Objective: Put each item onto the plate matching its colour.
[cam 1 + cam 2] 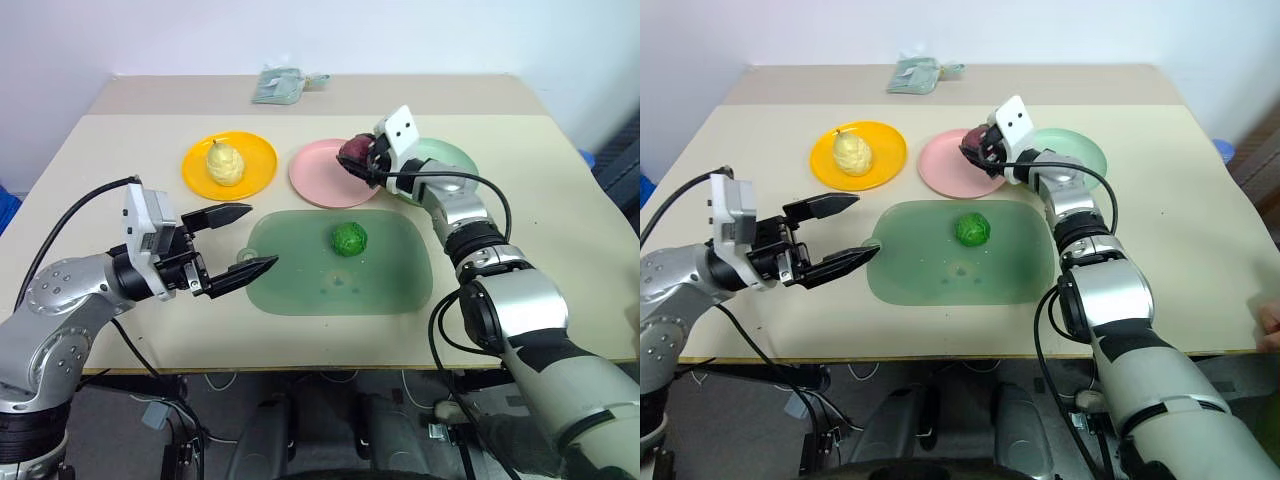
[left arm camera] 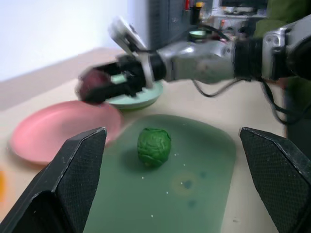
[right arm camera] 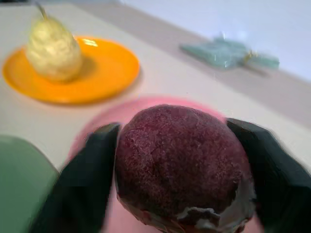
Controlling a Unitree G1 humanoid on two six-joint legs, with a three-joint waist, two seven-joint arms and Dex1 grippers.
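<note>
Nearest of all, the left gripper hangs over the near left part of the table, its two black fingers spread wide with nothing between them, their tips just at the left edge of the green mat. That mat lies in the middle of the table, and everything else sits around it.

On the mat, a little toward its far side, rests the bumpy green ball, alone and touched by nothing. Beyond the mat's far left corner stands the yellow-orange plate with the pale yellow pear upright on it. Straight beyond the mat's far edge is the pink plate, and to the right of that, beyond the mat's far right corner, the mint green plate, half covered by the right arm that reaches across it.

The right gripper holds the dark red-purple item, one finger pressed to each side of it, above the pink plate's right-hand rim. The item hangs clear of the plate.

Far beyond the mat, near the table's back edge, lies a small pale green packet, well apart from the plates. Nothing stands between the left gripper and the green ball.
</note>
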